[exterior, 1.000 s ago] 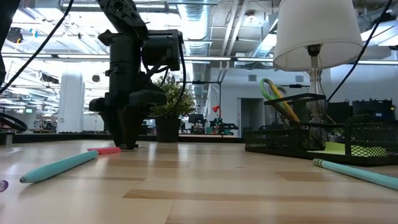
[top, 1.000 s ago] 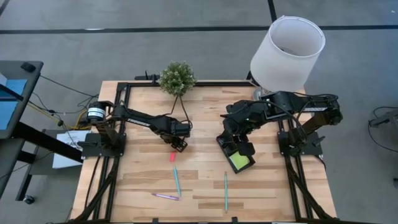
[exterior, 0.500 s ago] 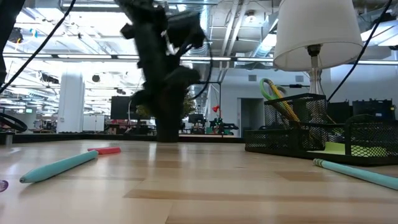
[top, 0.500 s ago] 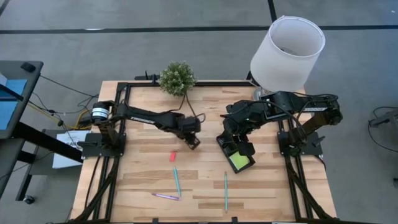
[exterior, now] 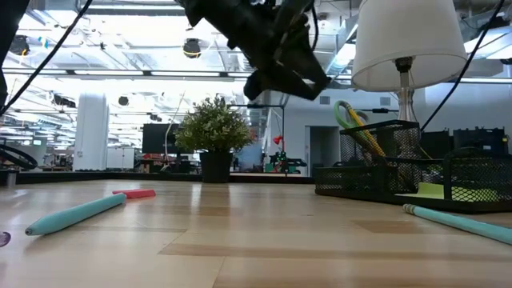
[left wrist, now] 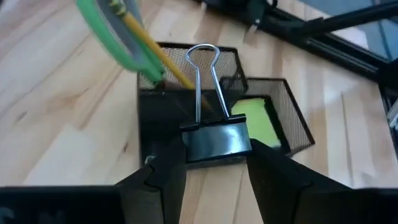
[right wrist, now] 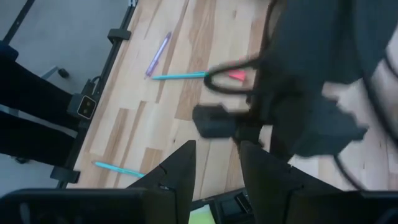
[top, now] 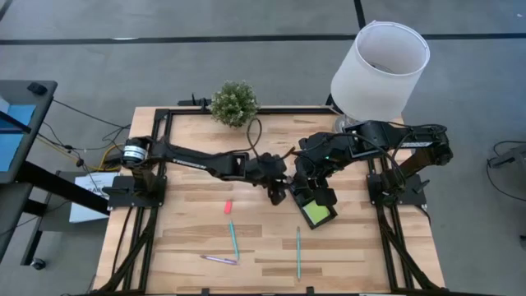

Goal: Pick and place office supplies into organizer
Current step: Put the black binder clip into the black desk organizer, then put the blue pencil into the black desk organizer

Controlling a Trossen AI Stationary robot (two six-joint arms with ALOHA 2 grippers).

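We see the left arm stretched across the middle of the high view, its left gripper [left wrist: 214, 171] pinching a black binder clip [left wrist: 214, 142] just beside the black organizer [top: 311, 201] at centre right. The right gripper [right wrist: 214, 165] hangs over the organizer, fingers parted and holding nothing. A lime-green sticky-note pad [top: 316, 214] lies in the organizer.

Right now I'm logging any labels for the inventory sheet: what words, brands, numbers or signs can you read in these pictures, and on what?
None can be read.
Binder clip held in the left gripper jaws: plain black, no print.
Sticky-note pad in the organizer: blank.
Lamp shade: plain white.
Pens on the table: any print is too small to read.
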